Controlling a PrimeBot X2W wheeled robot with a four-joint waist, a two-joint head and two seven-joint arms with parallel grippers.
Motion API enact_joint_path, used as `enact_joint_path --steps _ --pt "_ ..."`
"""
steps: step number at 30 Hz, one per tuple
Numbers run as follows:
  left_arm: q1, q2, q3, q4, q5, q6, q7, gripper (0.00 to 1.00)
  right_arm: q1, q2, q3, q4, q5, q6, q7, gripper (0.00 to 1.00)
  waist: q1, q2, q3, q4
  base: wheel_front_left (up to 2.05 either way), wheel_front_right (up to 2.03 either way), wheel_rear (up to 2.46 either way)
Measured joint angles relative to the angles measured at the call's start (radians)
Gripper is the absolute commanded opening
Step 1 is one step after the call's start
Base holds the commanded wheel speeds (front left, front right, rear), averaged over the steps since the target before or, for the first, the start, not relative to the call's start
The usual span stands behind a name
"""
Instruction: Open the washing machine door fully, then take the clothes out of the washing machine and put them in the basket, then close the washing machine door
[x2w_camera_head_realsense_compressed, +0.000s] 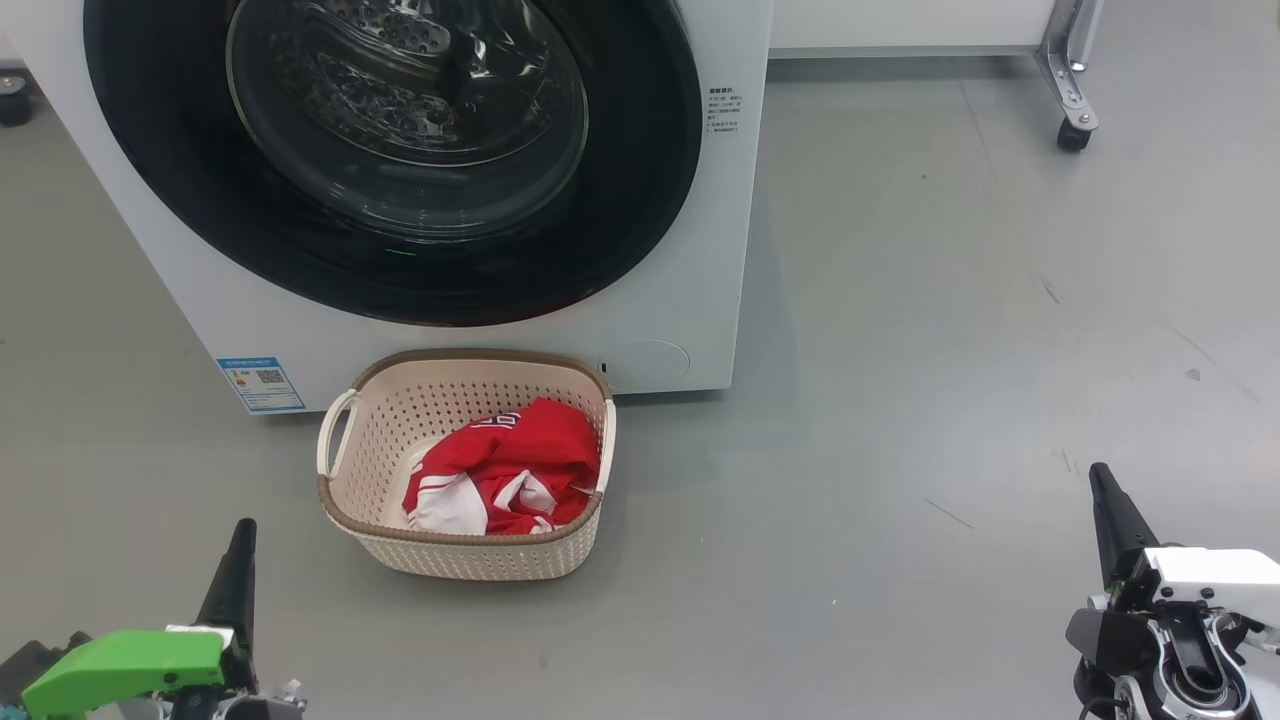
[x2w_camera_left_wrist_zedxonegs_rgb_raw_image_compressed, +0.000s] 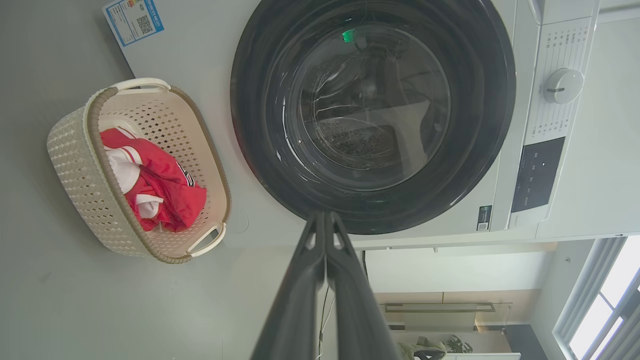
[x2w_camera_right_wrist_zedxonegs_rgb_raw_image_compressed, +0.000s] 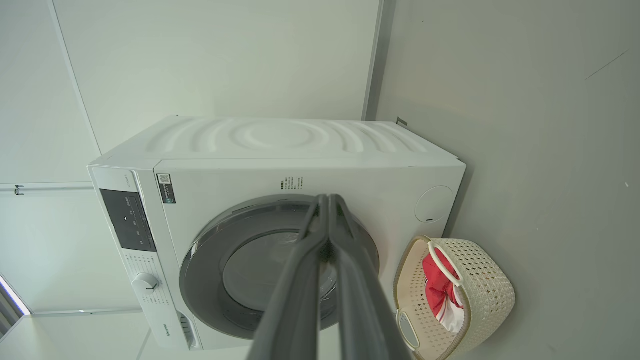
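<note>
Grey floor (x2w_camera_head_realsense_compressed: 900, 400), lightly scuffed, spans the head view. Washing machine (x2w_camera_head_realsense_compressed: 700, 300) takes the upper left of the frame, white, blue label (x2w_camera_head_realsense_compressed: 260, 384) at its lower left corner. Washing machine door (x2w_camera_head_realsense_compressed: 640, 220) sits closed, flush with the front: glossy black ring, bulged clear glass in the centre, perforated steel drum visible through it. Basket (x2w_camera_head_realsense_compressed: 470, 357) is on the floor just below the door, lower centre-left: cream perforated plastic, brown rim, loop handle on its left end. Clothes (x2w_camera_head_realsense_compressed: 520, 460) lie inside it, bunched toward the right half, red with white stripes and panels. Left gripper (x2w_camera_head_realsense_compressed: 243, 530) at lower left, fingers pressed together, holding nothing. Right gripper (x2w_camera_head_realsense_compressed: 1100, 478) at lower right, likewise closed and empty. Both are well apart from the basket. Left wrist view adds the dial (x2w_camera_left_wrist_zedxonegs_rgb_raw_image_compressed: 563, 86) and dark control panel (x2w_camera_left_wrist_zedxonegs_rgb_raw_image_compressed: 537, 172) at frame right, plus a bright window (x2w_camera_left_wrist_zedxonegs_rgb_raw_image_compressed: 610, 300) lower right. Right wrist view adds the machine's rippled top (x2w_camera_right_wrist_zedxonegs_rgb_raw_image_compressed: 280, 137) and the white wall (x2w_camera_right_wrist_zedxonegs_rgb_raw_image_compressed: 200, 60) behind. Head view has a caster leg (x2w_camera_head_realsense_compressed: 1072, 120) upper right.
</note>
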Motion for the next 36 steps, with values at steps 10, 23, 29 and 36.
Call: enact_joint_path --steps 10,23,29,36 --pt "0.0 0.0 0.001 0.002 0.0 0.0 0.0 0.0 0.0 0.0 -0.001 0.0 0.0 0.0 0.0 0.0 0.0 0.0 0.0 0.0 0.0 0.0 0.0" --pt "-0.001 0.0 0.002 0.007 0.0 0.0 0.004 0.0 0.0 0.0 -0.001 0.0 0.0 0.0 0.0 0.0 0.0 0.0 0.0 0.0 0.0 0.0 0.0" --pt "-0.002 0.0 0.002 0.008 0.0 -0.001 0.004 0.0 0.0 0.0 -0.001 0.0 0.0 0.0 0.0 0.0 0.0 0.0 0.0 0.0 0.0 0.0 0.0" --pt "-0.005 0.0 0.003 0.009 0.0 -0.001 0.004 0.0 0.0 0.0 -0.001 0.0 0.0 0.0 0.0 0.0 0.0 0.0 0.0 0.0 0.0 0.0 0.0"
